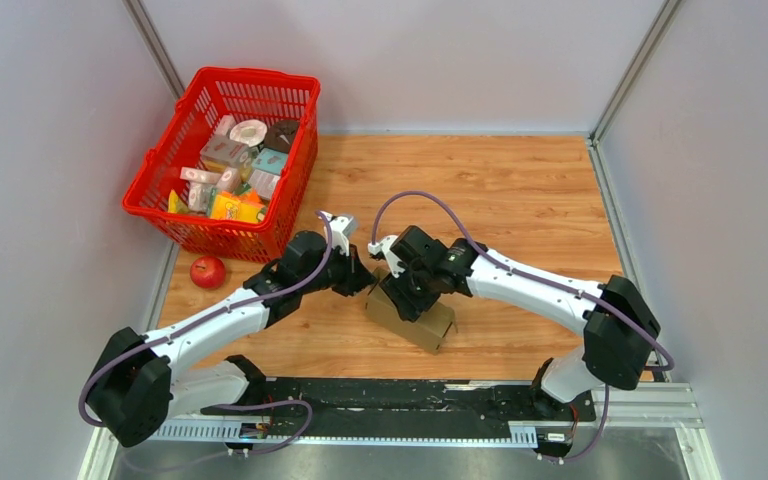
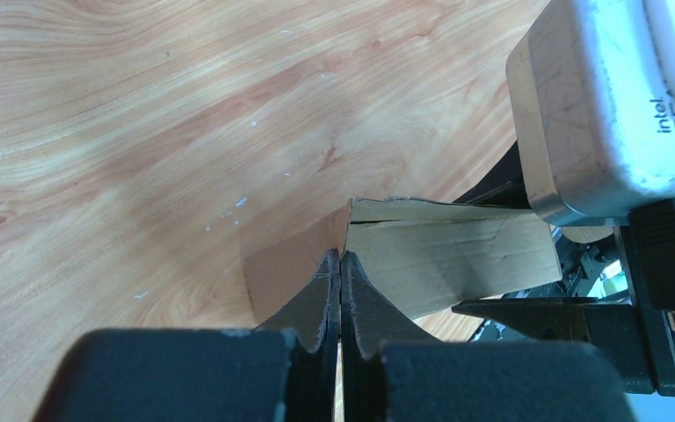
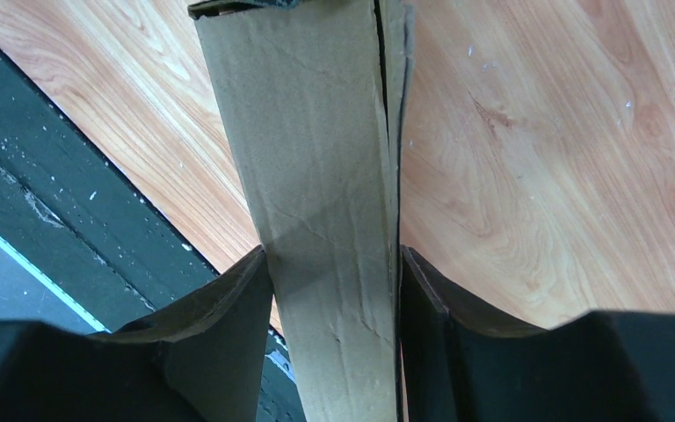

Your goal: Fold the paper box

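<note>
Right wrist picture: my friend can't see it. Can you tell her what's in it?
A brown cardboard box, seen close up, is squeezed between the two black fingers of the right end effector. Under it is a wooden table, with a black strip at the left.

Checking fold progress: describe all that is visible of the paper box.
The paper box is plain brown, creased corrugated cardboard, unprinted, partly folded into a shallow shape. It is held up above the wooden table near the front edge. The right gripper clamps a narrow panel; the shut left gripper meets an edge.
</note>
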`<state>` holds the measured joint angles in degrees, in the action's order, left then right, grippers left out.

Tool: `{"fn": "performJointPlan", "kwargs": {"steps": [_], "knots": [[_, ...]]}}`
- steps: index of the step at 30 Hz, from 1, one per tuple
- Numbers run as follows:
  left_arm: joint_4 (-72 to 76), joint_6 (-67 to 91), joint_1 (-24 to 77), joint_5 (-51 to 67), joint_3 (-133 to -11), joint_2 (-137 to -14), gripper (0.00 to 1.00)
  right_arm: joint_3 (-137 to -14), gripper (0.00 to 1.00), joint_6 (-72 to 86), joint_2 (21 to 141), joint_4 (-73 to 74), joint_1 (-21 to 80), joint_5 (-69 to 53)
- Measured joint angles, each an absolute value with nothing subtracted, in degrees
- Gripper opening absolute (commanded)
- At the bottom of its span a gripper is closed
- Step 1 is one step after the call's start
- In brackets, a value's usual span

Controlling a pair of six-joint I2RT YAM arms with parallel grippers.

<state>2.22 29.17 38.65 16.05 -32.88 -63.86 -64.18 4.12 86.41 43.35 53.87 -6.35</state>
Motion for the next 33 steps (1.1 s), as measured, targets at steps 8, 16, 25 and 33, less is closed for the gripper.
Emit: {"fn": "performJointPlan", "kwargs": {"steps": [8,16,25,33], "knots": [[2.96,30.61,38.59,14.96,-32.6,-63.86,0.0,-65.67,0.48,5.48,87.81,43.9,54.37,-4.14],[4.21,29.02,38.61,12.56,-31.14,-63.79,0.0,-67.29,0.49,6.28,89.54,43.81,54.59,-1.72],[4.86,26.15,38.92,10.2,-29.17,-62.7,0.0,-67.44,0.54,6.17,90.06,42.22,54.5,0.08],[1.04,25.28,39.07,9.34,-29.19,-60.47,0.0,-66.35,0.8,7.53,89.38,40.93,53.91,3.22]]}}
